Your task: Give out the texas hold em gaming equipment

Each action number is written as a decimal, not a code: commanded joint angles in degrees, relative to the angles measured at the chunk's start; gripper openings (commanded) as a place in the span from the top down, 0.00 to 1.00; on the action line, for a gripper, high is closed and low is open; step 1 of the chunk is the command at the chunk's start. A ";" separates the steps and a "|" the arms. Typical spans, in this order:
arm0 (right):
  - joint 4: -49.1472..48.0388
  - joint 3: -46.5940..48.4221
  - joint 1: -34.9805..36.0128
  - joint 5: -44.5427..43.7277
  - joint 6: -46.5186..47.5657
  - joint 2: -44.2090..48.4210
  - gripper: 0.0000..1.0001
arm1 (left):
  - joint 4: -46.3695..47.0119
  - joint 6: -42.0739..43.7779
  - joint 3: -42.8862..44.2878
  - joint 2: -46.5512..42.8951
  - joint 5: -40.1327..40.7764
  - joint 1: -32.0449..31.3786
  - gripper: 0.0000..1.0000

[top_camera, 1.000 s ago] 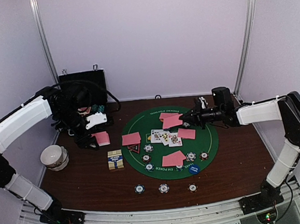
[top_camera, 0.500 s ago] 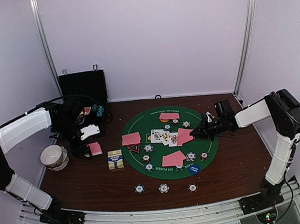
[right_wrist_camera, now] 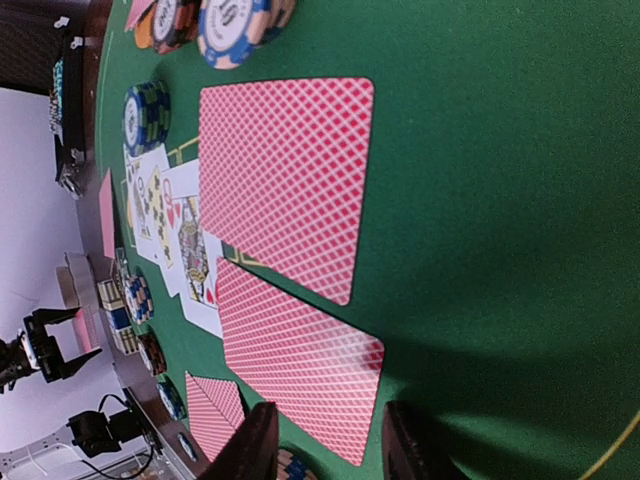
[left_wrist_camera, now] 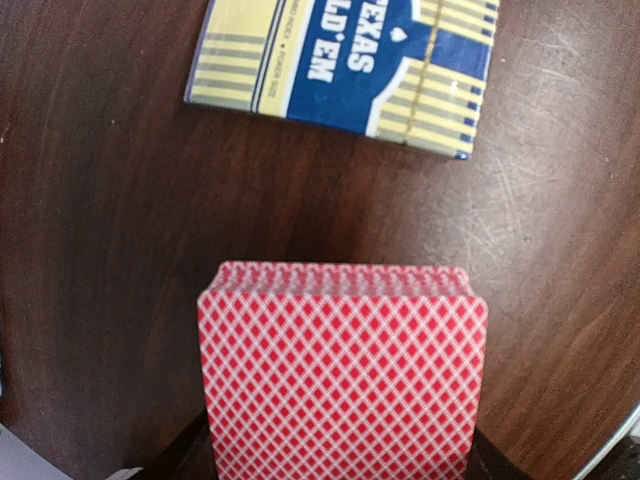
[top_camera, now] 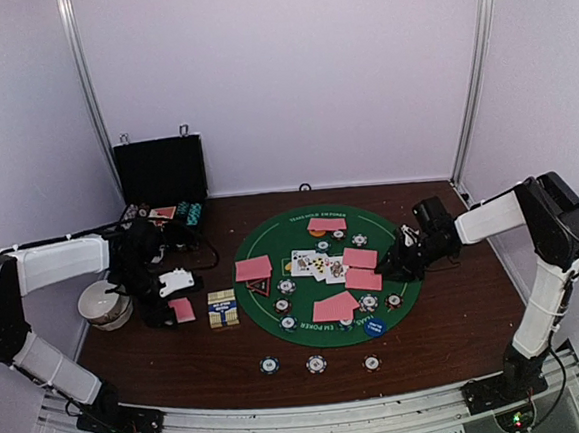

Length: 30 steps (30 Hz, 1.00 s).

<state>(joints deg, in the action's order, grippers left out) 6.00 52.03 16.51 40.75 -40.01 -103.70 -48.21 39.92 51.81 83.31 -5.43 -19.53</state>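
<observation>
- Pale walls are seen around a dark brown table (top_camera: 457, 304), on which a round green mat (top_camera: 271, 233) is laid.
- A black case (top_camera: 161, 171) is stood open at the far left, and a white bowl (top_camera: 104, 301) is set near the left edge.
- The left gripper (top_camera: 172, 306) is closed on a deck of red-backed cards (left_wrist_camera: 342, 385), which is held low over the bare table just left of a yellow-and-blue card box (left_wrist_camera: 340, 70).
- The right gripper (right_wrist_camera: 325, 450) is lowered to the right part of the mat with its jaws parted; nothing is gripped between them.
- Two face-down cards (right_wrist_camera: 290, 180) are laid flat on the mat, side by side, just ahead of those jaws.
- Face-up cards (top_camera: 318, 265) are spread at the centre of the mat, with further face-down pairs at its left, far and near sides.
- On the mat, chips (top_camera: 368, 302) are scattered among the cards; a row of three chips (top_camera: 316, 364) is set on the table in front of it.
</observation>
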 commanded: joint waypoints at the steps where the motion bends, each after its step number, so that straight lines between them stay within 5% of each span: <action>1: 6.10 1.58 -0.43 -4.47 2.67 4.37 0.53 | 6.80 1.21 -1.11 2.77 0.83 0.54 1.00; 3: 7.59 2.27 -0.43 -5.01 2.96 6.27 0.27 | 8.30 1.22 -1.58 3.58 0.58 0.54 1.00; 4: 8.00 2.50 -0.43 -5.08 2.99 7.38 0.04 | 9.01 1.29 -1.69 3.93 0.29 0.54 1.00; 5: 8.58 2.73 -0.44 -5.28 2.97 8.45 0.01 | 9.51 1.46 -1.79 4.37 -0.22 0.54 1.00; 9: 10.73 3.45 -0.36 -5.70 2.79 12.90 0.01 | 10.57 1.44 -1.85 7.11 -1.14 0.54 1.00; 11: 12.22 3.72 -0.33 -6.35 2.96 15.10 0.00 | 10.38 1.38 -1.80 8.40 -1.36 0.54 0.90; 14: 14.57 4.15 -0.34 -8.10 3.69 18.21 0.01 | 9.98 1.19 -2.21 8.84 -2.74 0.47 0.42; 17: 18.18 5.29 -0.35 -10.74 5.52 20.58 0.00 | 8.89 0.81 -1.89 8.38 -3.89 0.46 0.06; 30: 27.69 10.49 -0.90 -35.16 12.66 29.95 0.00 | 6.47 -10.81 7.77 -1.76 -3.01 1.31 0.02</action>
<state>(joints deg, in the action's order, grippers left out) 29.67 60.16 16.29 18.98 -30.48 -77.32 -43.55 35.18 56.05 86.02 -7.73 -19.33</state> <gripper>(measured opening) 0.995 0.975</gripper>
